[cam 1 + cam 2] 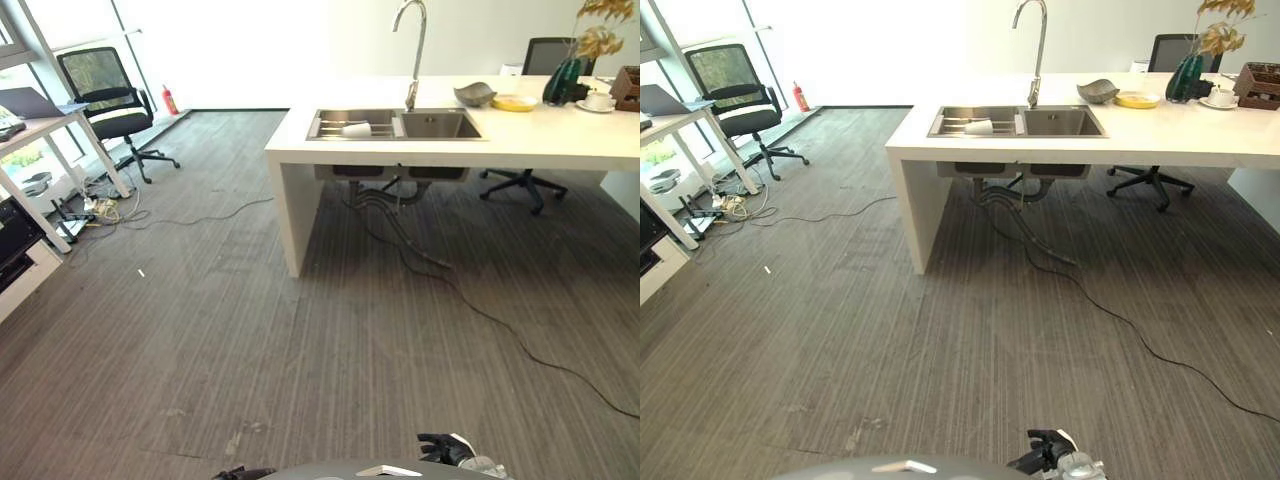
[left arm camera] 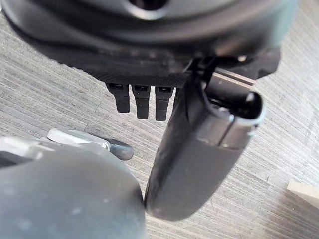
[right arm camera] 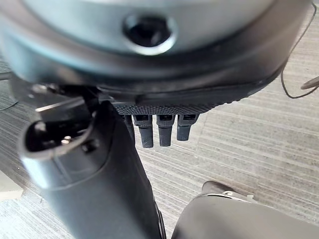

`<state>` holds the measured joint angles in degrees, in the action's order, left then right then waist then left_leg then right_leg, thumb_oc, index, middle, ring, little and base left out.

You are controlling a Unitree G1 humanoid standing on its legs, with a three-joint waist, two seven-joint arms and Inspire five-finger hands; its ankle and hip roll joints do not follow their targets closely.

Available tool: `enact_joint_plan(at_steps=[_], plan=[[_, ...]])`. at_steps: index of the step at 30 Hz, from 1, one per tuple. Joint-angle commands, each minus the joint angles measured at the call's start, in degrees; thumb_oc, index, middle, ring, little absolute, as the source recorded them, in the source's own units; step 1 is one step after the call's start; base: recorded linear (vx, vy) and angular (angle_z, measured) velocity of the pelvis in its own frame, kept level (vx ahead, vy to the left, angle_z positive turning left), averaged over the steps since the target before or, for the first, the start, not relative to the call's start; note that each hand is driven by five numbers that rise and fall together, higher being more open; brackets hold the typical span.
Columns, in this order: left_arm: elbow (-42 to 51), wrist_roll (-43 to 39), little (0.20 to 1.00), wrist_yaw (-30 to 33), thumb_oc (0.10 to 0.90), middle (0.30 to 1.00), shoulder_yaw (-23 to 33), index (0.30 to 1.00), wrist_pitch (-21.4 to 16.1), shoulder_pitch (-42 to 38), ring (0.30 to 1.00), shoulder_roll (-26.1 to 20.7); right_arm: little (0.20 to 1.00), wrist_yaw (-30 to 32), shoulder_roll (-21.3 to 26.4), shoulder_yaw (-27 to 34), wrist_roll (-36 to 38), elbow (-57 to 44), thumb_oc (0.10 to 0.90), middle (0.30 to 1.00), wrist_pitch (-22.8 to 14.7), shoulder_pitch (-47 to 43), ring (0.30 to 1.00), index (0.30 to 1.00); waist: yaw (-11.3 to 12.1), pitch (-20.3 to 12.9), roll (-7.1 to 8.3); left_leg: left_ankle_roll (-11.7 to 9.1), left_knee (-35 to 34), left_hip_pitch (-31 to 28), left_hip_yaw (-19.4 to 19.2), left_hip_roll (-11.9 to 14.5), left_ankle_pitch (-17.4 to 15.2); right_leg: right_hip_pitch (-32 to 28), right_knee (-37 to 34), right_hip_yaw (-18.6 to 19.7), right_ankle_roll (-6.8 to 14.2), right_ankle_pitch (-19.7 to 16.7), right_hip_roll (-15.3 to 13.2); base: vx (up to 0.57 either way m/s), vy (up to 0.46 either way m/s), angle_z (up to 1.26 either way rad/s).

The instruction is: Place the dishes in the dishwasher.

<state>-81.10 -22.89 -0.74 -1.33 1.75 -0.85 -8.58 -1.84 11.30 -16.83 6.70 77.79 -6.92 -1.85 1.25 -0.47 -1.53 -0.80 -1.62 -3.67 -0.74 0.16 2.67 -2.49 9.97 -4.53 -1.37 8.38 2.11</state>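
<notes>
Here both hands hang low, well short of the bench (image 1: 560,135). The right hand (image 1: 445,448) shows at the bottom edge of the head views; in its own wrist view its fingers (image 3: 164,132) hang straight and relaxed over the carpet, thumb standing out beside them, holding nothing. The left hand (image 2: 199,149) is likewise slack, its fingers (image 2: 142,102) straight in a row and empty.

The dishes sit far ahead on the white bench. A white cup (image 1: 356,129) lies on its side in the left basin of the sink (image 1: 440,125), its long axis running left to right; which end is the mouth I cannot tell. To the right of the tap (image 1: 415,50) rest a grey bowl (image 1: 474,94), upright, and just beside it a yellow plate (image 1: 514,102), lying flat. Farther right a cup on a saucer (image 1: 599,101) stands near a dark green vase (image 1: 562,82).
</notes>
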Motion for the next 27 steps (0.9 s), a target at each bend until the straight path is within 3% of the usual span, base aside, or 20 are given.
enact_joint_plan(at_steps=[1, 4, 7, 10, 16, 27], plan=[[-0.5, -0.6, 0.9, -3.8, 0.8, 0.9, 1.2, 0.9, -0.3, -2.9, 0.9, 4.2, 0.9, -0.4, -1.8, 1.7, 2.2, -1.6, 0.8, 0.9, -4.0, -1.7, 0.9, 0.9, -1.4, 1.5, 2.28, -2.3, -3.4, -2.1, 0.8, -1.7, -3.6, -5.2, -15.0, 2.5, 5.5, -7.5, -3.0, -0.06, -0.022, 0.01], [-0.6, 0.8, 0.9, -5.7, 0.8, 0.9, 2.1, 0.9, -0.4, -3.4, 0.9, 3.7, 0.9, -1.4, -2.5, 2.2, 1.8, -1.6, 0.8, 0.9, -4.0, 0.9, 0.9, 0.9, -1.7, 1.8, 2.32, -2.3, -3.4, -2.0, 0.4, -1.6, -3.6, -4.7, -15.0, 2.8, 5.5, -7.6, -2.9, -0.03, -0.018, -0.11], [-1.3, 2.0, 0.9, -6.7, 0.8, 0.9, 2.9, 0.9, -1.1, -4.6, 0.9, 1.7, 0.9, -0.5, -4.9, 1.6, 1.9, -7.4, 0.8, 0.9, -0.7, 2.5, 0.9, 0.9, -2.2, 1.7, 3.01, -2.5, -3.4, -1.8, -0.2, -1.3, -3.6, -4.6, -15.0, 3.4, 5.4, -7.6, -2.7, -0.01, -0.052, -0.14], [1.1, 1.9, 0.9, -9.6, 0.8, 0.9, 2.8, 0.9, -2.2, -3.3, 0.9, 1.4, 0.9, -1.8, -2.2, 3.3, 3.3, -5.6, 0.8, 0.9, -2.5, 4.8, 0.9, 0.9, -2.3, 1.9, 2.87, -2.5, -3.4, -1.9, -0.2, -1.2, -3.8, -4.7, -15.0, 3.3, 5.6, -7.4, -2.8, 0.0, -0.013, -0.08], [1.2, 2.9, 0.9, -7.9, 0.8, 0.9, 1.2, 0.9, -3.7, -3.1, 0.9, 2.4, 0.9, -3.9, -1.7, 5.0, 5.2, -1.9, 0.8, 0.9, -4.3, 2.0, 0.9, 0.9, -2.2, 1.9, 2.67, -2.5, -3.4, -2.1, -0.2, -1.2, -4.1, -4.9, -15.0, 3.1, 5.6, -7.3, -2.9, 0.0, 0.0, -0.01], [0.9, 4.7, 0.9, -5.7, 0.8, 0.9, -0.7, 0.9, -4.9, -3.6, 0.9, 3.0, 0.9, -6.5, -2.4, 5.4, 6.3, 0.4, 0.8, 0.9, -3.2, 1.3, 0.9, 0.9, -2.3, 1.6, 2.46, -2.5, -3.4, -2.8, -0.6, -1.1, -4.5, -5.5, -15.0, 3.1, 5.7, -7.0, -2.9, 0.0, 0.0, 0.0]])
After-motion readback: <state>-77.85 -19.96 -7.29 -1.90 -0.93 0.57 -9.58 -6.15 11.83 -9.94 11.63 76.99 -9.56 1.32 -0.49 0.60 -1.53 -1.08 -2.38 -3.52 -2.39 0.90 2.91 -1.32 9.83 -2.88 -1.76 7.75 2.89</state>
